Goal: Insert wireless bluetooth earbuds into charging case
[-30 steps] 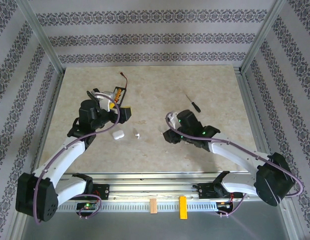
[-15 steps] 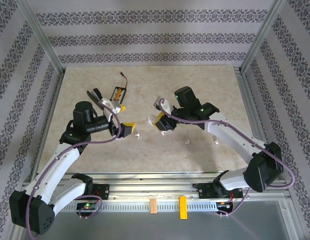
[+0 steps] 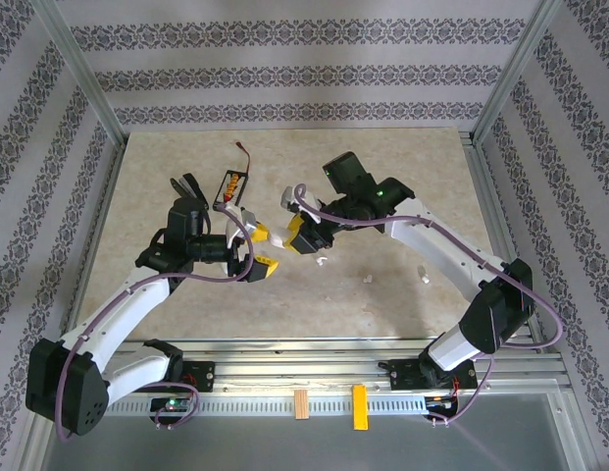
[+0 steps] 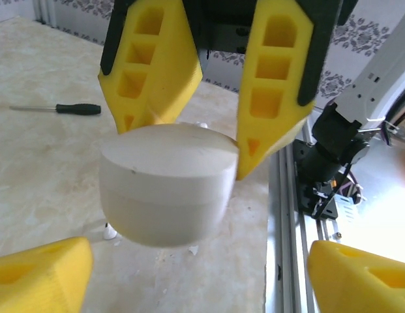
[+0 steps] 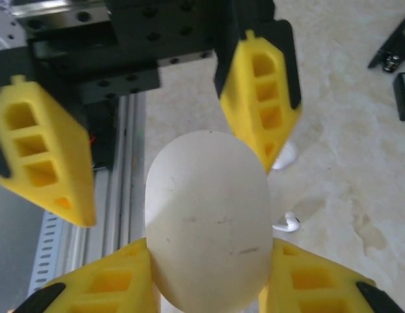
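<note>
The white pebble-shaped charging case is closed and hangs above the table, with my right gripper shut on its sides. In the left wrist view the case sits between the right gripper's yellow fingers. My left gripper is wide open and faces the case head-on, its fingers apart on either side without touching. In the top view both grippers meet mid-table, left and right. Tiny white earbuds lie on the table: one under the case, others further right.
A black screwdriver lies on the far table. A black-and-yellow board and black pliers sit behind the left arm. The metal rail runs along the near table edge. Patterned walls enclose the table.
The right arm has swung left and toward the back; the left gripper has moved right. The two grippers now meet at mid-table around the raised case.
</note>
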